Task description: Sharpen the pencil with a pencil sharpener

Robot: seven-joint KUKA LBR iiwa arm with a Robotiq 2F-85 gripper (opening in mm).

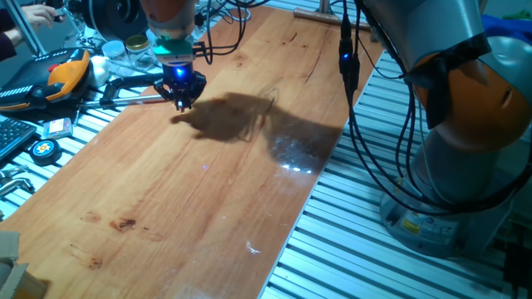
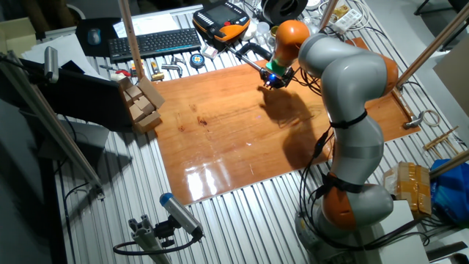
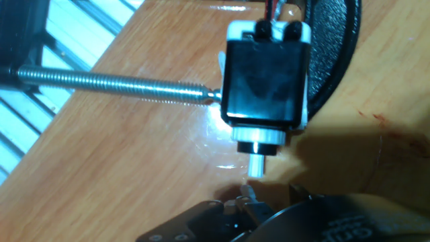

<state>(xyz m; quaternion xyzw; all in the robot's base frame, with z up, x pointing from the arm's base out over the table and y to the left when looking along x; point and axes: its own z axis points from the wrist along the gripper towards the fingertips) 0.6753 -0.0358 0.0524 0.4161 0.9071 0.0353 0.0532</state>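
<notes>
Black, hard-looking casing on the pencil sharpener point(image 3: 263, 81), with a short silvery shaft at its lower end and a threaded metal rod point(image 3: 114, 82) running off to one side. Stands at the edge of the wooden worktop point(image 1: 208, 208), directly under the hand point(image 1: 181, 101), and close beside the clutter of tools off the board.

Probably small and stiff, not fragile, light by itself but likely fixed through the rod and clamp, so likely does not slide when pushed. Smooth flat faces, perhaps a little slippery. Best taken by the two flat sides of the casing, not by the thin shaft or the rod.

Hand view: gives the casing, shaft and thread from very near, but only dark parts of the hand along the bottom border. The hand stands part open; cannot tell whether it carries anything; no pencil clearly made out.

Both fixed views: place the hand low over the board's edge with the arm bent across, but hide the sharpener almost fully behind the hand and its shadow.
</notes>
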